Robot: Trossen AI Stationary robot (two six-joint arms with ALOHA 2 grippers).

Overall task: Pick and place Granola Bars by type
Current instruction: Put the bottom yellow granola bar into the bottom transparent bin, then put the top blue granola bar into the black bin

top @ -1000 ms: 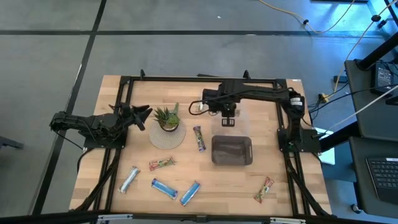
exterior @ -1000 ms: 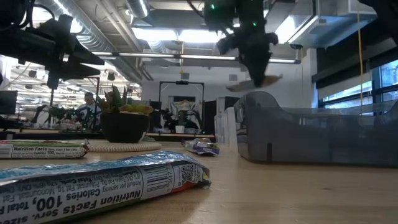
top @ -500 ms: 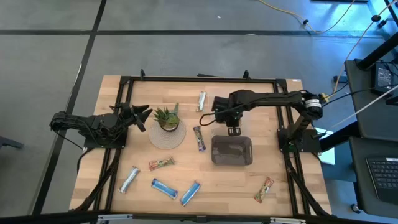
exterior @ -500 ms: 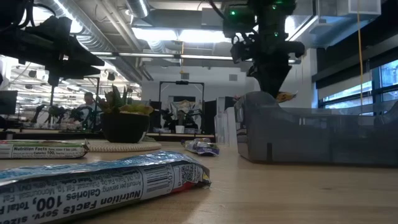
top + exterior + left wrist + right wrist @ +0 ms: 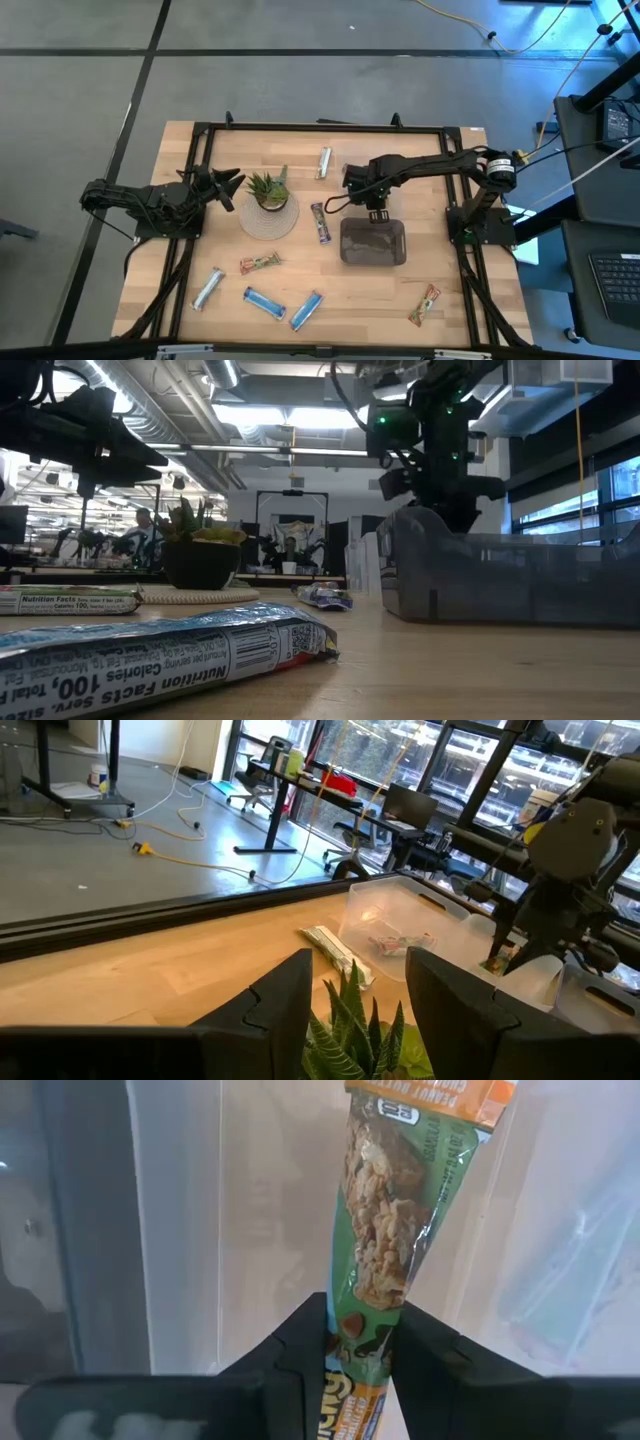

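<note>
Right now my right gripper [image 5: 358,1342] pinches a green granola bar [image 5: 392,1240] above the bin [image 5: 373,243], mid-frame; releasing off-centre could catch its rim.

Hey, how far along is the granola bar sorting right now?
Early on. No sorted bar is clearly visible in the grey bin. In hand: the right gripper holds a green bar over the clear bin behind the grey one. Left: seven bars on the table, like the purple one. The left gripper waits by the plant.

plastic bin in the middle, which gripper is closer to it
Right. The right gripper hangs over the clear plastic bin behind the grey one, holding a green granola bar; the left gripper waits beyond the potted plant.
</note>
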